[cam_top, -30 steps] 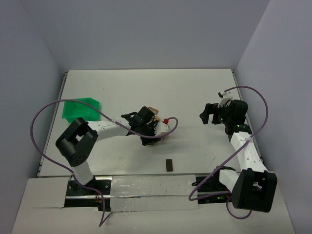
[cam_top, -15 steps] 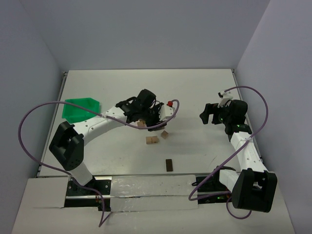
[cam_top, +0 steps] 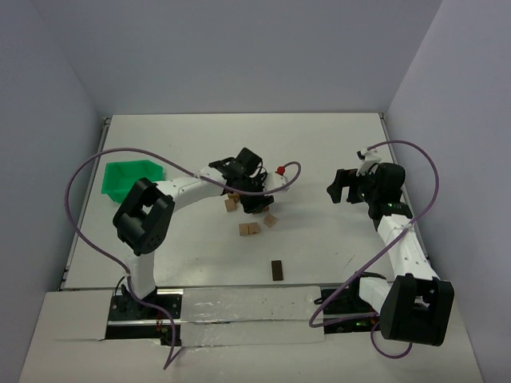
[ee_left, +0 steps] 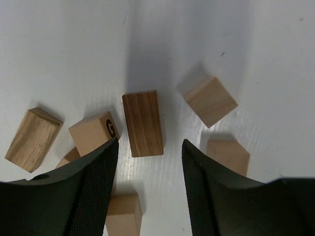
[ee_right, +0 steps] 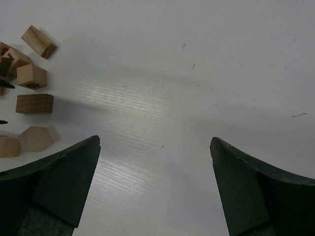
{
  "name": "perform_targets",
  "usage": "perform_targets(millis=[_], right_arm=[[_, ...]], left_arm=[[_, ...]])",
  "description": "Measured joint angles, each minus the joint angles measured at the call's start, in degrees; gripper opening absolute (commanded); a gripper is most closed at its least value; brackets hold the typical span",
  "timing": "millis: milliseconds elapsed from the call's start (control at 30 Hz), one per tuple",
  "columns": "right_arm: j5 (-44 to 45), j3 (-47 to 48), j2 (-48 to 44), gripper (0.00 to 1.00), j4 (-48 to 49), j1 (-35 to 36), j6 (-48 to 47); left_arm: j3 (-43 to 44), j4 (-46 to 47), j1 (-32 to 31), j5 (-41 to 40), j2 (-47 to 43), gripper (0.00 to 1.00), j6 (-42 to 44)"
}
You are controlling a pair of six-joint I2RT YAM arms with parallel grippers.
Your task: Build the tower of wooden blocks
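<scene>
Your left arm is stretched forward and inward to mid-surface, its left gripper tipped down over the wood blocks. Your right arm stands raised at the right side, with the right gripper well apart from the blocks and turned toward them. The blocks lie loose and scattered on the surface, light tan, at mixed angles. The left wrist view gives you the detail: jaws parted and holding nothing, a darker-grained block lying just ahead of the gap, a lettered block partly hidden behind one finger. The right wrist view shows its jaws spread wide over bare surface, with blocks at the left edge.
</scene>
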Motion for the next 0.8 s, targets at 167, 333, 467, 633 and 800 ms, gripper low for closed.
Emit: perform_targets(millis=[167,333,467,633,800], right_arm=[[0.0,0.1,0.5,1.00,-0.2,0.0,0.0],[0.0,0.1,0.5,1.00,-0.3,0.0,-0.2],[0.0,0.1,0.5,1.00,-0.3,0.0,-0.2],[0.0,0.1,0.4,1.00,-0.4,0.0,-0.2],[0.0,0.1,0.5,1.00,-0.4,0.0,-0.2]], left_arm=[[0.8,-0.4,0.3,-0.3,1.8,0.61,0.2],[1.0,-0.2,0.3,-1.1,2.6,0.61,1.0],[1.0,0.1,0.3,-1.7,3.1,0.61,1.4],[1.0,0.7,0.3,-2.7,4.1,0.61,1.9],[1.0,0.9,0.3,-3.2,4.8,0.53,2.5]])
